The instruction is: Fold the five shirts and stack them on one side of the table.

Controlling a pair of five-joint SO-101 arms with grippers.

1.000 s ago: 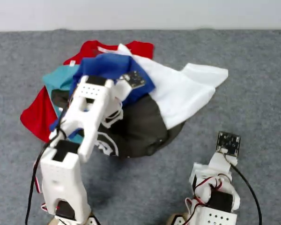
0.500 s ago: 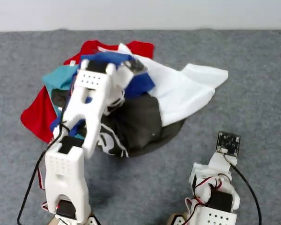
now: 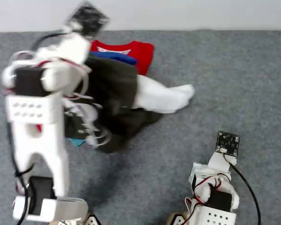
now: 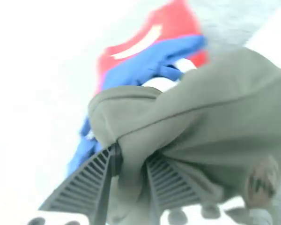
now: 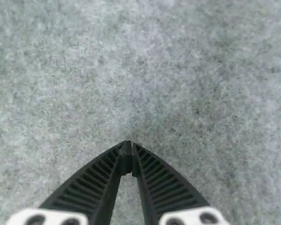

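My left gripper [image 4: 131,152] is shut on a fold of the black shirt [image 4: 201,108], which hangs bunched from it above the pile. From above, the raised left arm [image 3: 42,93] covers the pile's left part, and the black shirt [image 3: 114,93] drapes beside it. Behind lie the red shirt [image 3: 138,50] and the blue shirt [image 3: 113,57]. The white shirt [image 3: 164,96] is crumpled to the right of the black one. A scrap of teal shirt [image 3: 76,141] peeks out under the arm. My right gripper [image 5: 129,146] is shut and holds nothing, low over the grey table cover.
The right arm [image 3: 214,187] rests folded at the front right edge. Grey felt [image 3: 243,84] covers the table, with open room on the right half and in front of the pile. A pale wall runs along the back edge.
The left arm has swung up and back with the black shirt, lifting it off the pile. The white shirt was dragged left and bunched up. The right arm has not moved.
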